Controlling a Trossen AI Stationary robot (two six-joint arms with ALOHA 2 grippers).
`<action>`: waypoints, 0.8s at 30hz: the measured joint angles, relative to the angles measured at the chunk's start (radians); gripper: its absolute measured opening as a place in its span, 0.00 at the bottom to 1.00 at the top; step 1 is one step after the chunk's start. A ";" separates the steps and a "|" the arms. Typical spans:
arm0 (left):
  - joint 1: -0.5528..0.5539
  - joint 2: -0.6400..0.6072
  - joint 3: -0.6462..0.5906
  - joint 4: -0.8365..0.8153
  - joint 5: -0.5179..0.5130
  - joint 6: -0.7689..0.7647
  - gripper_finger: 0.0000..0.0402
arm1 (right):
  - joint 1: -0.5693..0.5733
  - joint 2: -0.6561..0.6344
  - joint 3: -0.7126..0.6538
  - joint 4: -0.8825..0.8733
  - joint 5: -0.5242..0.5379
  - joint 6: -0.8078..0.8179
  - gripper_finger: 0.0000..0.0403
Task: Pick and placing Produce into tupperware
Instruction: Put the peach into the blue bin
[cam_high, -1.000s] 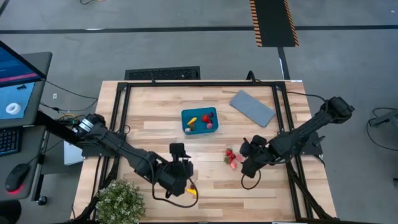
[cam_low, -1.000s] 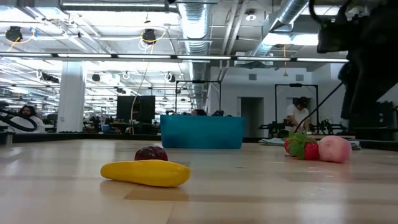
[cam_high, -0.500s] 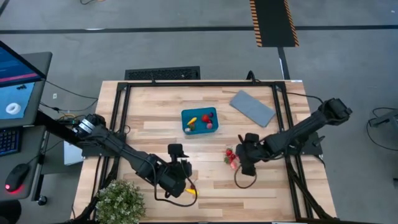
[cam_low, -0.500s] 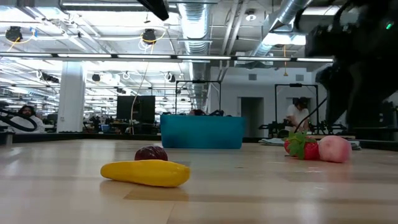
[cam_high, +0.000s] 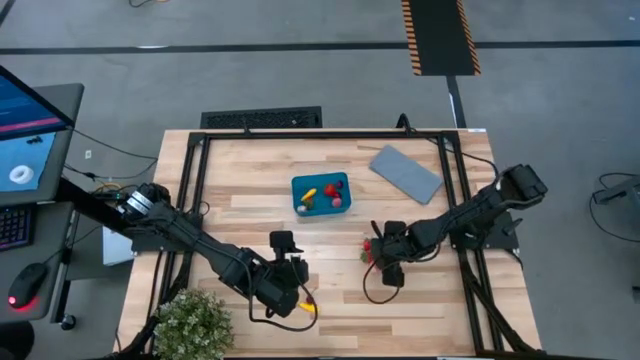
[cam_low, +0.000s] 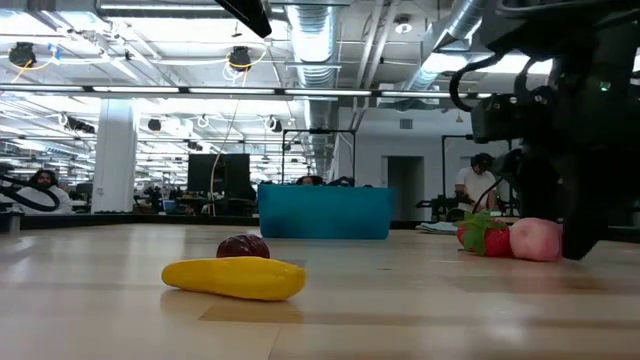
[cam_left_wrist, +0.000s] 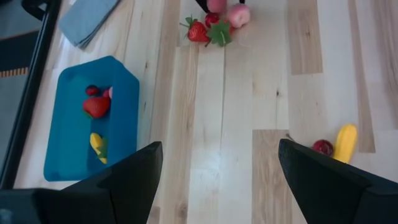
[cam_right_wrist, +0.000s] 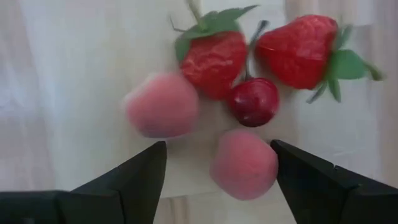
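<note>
- Produce cluster (cam_high: 371, 252) lies on the table (cam_high: 340, 300) right of centre: two strawberries (cam_right_wrist: 214, 56), a dark cherry (cam_right_wrist: 255, 101) and two pink peach-like pieces (cam_right_wrist: 244, 163), all touching or just beside each other.
- Right claw (cam_high: 378, 252) sits over this cluster, fingers spread wide; in its wrist view the nearer pink piece lies between the two fingers, nothing gripped.
- Low view: a pink piece (cam_low: 536, 240) rests on the table, just beside the dark claw body, strawberries (cam_low: 480, 236) next to it.
- Tupperware (cam_high: 321, 194), teal, stands near the table's middle, well apart from the cluster. Inside it: a red piece, a yellow piece and a pink one.
- Yellow elongated piece (cam_high: 309, 307) and a dark red berry (cam_low: 243, 246) lie near the table's front edge, just beside the left claw (cam_high: 290, 272).
- Left claw open, empty, hovering above the table.
- Folded grey-blue cloth lies flat toward the far right corner.
- Leafy plant (cam_high: 192, 324) at the front left corner.
</note>
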 joint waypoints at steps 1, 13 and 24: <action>0.000 0.000 0.000 0.000 -0.001 0.000 0.77 | 0.000 0.004 0.000 0.004 -0.001 -0.002 0.75; 0.000 0.000 0.000 0.007 -0.007 0.000 0.77 | -0.005 -0.031 0.000 -0.005 -0.010 0.001 0.35; 0.000 0.000 0.000 0.006 0.000 0.001 0.77 | -0.005 -0.065 0.000 -0.020 -0.016 0.031 0.31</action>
